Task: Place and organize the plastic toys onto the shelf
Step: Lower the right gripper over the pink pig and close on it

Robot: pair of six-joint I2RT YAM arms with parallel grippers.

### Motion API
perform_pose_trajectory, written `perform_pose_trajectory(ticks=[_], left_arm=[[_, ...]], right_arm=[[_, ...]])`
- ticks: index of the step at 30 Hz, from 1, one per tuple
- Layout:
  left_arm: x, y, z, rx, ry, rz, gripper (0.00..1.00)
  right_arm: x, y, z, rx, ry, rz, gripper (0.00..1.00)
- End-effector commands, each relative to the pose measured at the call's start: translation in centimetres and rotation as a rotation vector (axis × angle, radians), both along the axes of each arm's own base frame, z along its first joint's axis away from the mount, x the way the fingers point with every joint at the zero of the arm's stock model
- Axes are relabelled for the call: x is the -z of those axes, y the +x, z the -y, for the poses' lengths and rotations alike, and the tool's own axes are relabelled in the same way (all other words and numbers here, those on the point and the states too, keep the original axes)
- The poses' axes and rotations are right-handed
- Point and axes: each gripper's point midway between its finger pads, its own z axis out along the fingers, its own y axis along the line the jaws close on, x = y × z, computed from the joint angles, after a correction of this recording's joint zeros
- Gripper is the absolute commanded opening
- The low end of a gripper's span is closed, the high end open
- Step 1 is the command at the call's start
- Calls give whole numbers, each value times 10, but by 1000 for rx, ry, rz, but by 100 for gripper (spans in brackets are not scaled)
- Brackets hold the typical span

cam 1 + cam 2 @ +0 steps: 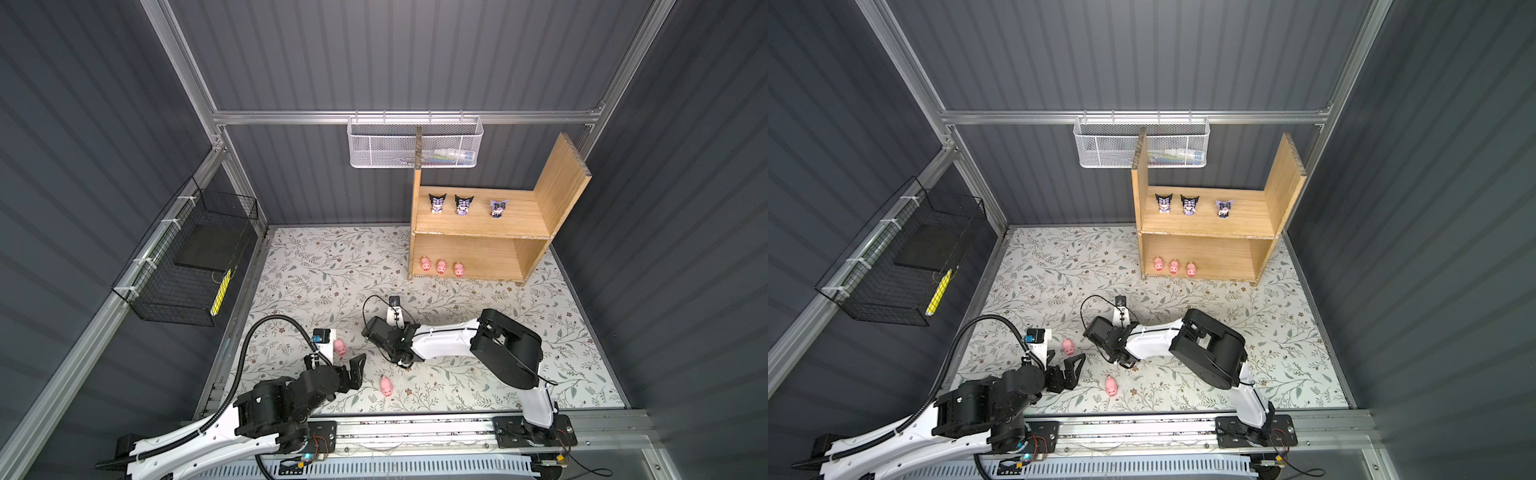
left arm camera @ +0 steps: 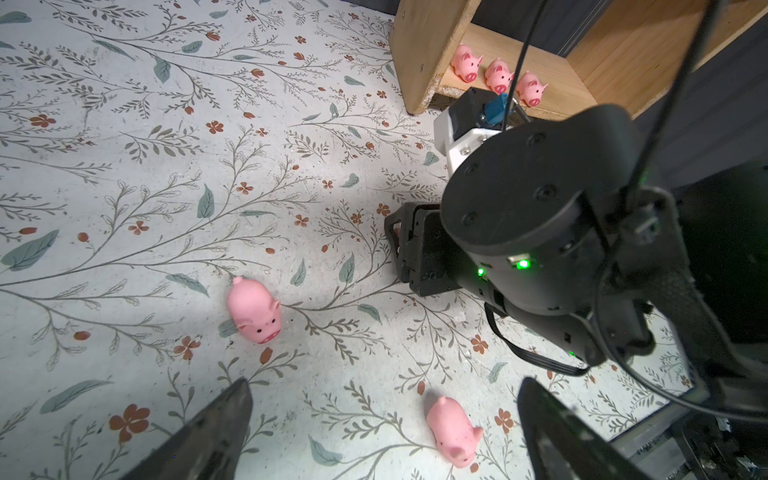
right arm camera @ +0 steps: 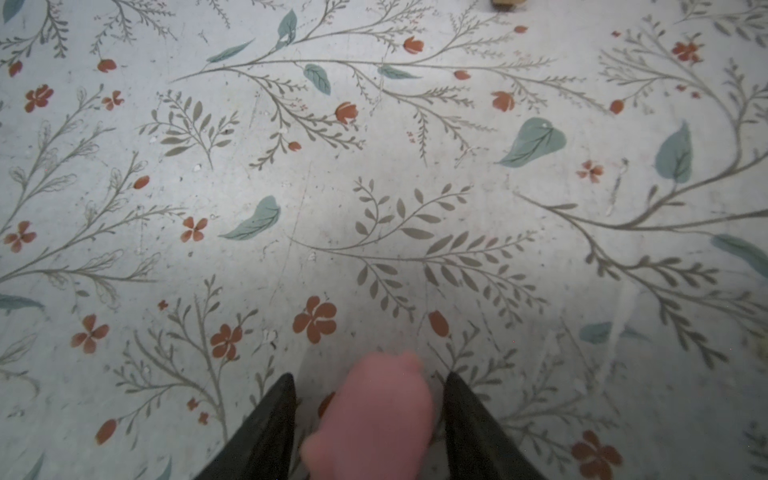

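Where one pink pig lies on the bench, in front of the shelf and well apart from it, the right gripper straddles it. Its jaws are apart, and a thin strip of bench shows on each side. The right forearm runs roughly parallel to the shelf front, with the wrist bent downward. The left gripper, farther from the shelf, hovers low with jaws wide apart, near two loose pigs.

On the shelf, a row of pigs occupies the lower level and three hooded figurines the upper. In both top views the right gripper hides the pink pig; the right wrist view shows it blurred and cut off.

- Pigs: smooth, rounded pink plastic.
- Shelf: pale wood with chipped edges.
- Bench: floral print.
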Motion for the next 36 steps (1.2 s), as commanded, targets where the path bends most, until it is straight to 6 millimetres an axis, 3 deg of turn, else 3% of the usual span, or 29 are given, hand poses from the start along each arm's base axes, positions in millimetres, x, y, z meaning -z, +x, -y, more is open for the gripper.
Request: perform_pose_trajectory(ticks=[1,11,23,36], left_arm=[[5,-1,-2,-5,14,-13,99],[6,0,0,-2,28,-11,100],[10,0,2,0,32,-20,99],[13,1,4,-5,52,-23,100]], right_arm=[[24,-12,22,19,-85,-53,51],[21,-24,58,-8,-140,-71,59],[8,-29,28,-267,-19,-7,59],[26,-16,31,-270,-45,39,51]])
